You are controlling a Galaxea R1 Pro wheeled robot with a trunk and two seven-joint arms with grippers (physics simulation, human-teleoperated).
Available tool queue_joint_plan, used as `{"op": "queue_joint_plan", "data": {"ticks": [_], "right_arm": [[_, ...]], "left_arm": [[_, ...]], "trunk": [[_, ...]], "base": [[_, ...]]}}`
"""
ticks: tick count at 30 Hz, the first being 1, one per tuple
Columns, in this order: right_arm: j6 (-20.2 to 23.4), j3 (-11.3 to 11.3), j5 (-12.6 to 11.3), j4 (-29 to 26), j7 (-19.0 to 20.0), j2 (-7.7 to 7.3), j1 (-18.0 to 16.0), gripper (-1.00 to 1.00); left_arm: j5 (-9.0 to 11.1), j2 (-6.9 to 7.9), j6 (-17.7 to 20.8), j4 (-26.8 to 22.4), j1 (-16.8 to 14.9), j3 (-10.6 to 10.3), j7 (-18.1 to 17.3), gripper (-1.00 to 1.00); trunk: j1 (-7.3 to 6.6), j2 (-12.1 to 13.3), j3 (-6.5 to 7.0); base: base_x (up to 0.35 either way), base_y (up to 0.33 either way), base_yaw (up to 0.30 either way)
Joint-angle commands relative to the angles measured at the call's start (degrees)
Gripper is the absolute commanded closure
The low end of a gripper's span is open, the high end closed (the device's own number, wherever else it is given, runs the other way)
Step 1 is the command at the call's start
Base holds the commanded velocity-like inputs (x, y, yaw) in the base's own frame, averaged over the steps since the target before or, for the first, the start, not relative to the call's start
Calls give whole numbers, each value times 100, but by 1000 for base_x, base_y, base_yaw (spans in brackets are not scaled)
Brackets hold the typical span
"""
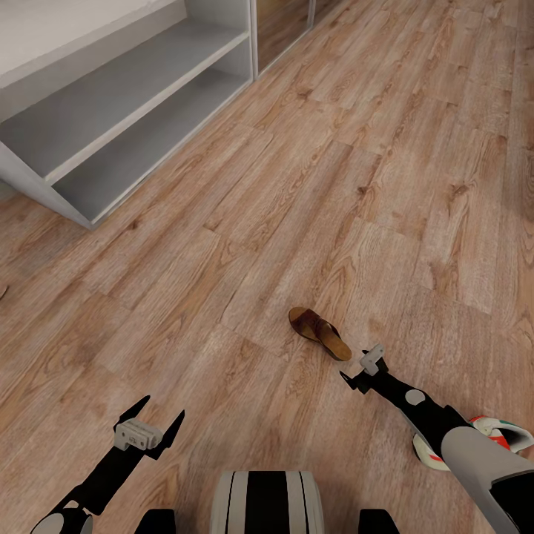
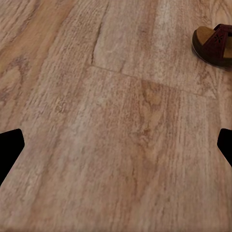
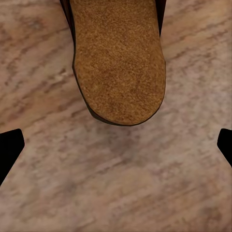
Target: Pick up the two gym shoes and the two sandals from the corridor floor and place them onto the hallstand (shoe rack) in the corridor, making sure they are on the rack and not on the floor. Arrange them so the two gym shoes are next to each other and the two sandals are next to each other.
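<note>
Brown leather sandal: lies on corridor floor, well clear of hallstand. Right gripper: fingers spread, poised just beside its heel. Left gripper: spread, idle. Gym shoe: beside right arm. Step judged: sandal pickup; next, lower and close.

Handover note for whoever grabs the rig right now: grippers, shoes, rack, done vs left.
Left gripper: open, empty, over bare corridor floor.
Right gripper: open, empty, just short of the sandal heel, not touching.
Gym shoe on the floor beside the right arm, partly hidden.
Hallstand shelves hold nothing where visible.
Done: nothing placed.
Left: grasp this sandal, rack it, then the rest, paired.
</note>
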Motion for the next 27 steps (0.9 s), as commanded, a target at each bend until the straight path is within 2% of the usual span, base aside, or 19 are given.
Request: {"op": "queue_joint_plan", "data": {"ticks": [1,13,27], "right_arm": [[0,0,0,0,0,0,0,-100],[0,0,0,0,0,0,0,-100],[0,-1,0,-1,0,0,0,-100]], "left_arm": [[0,0,0,0,0,0,0,-100],[0,0,5,-3,-2,0,1,-100],[0,0,-1,-2,-2,0,2,-100]], "trunk": [[0,0,0],[0,0,0],[0,0,0]], "base": [[0,0,0],[8,0,0],[98,0,0]]}}
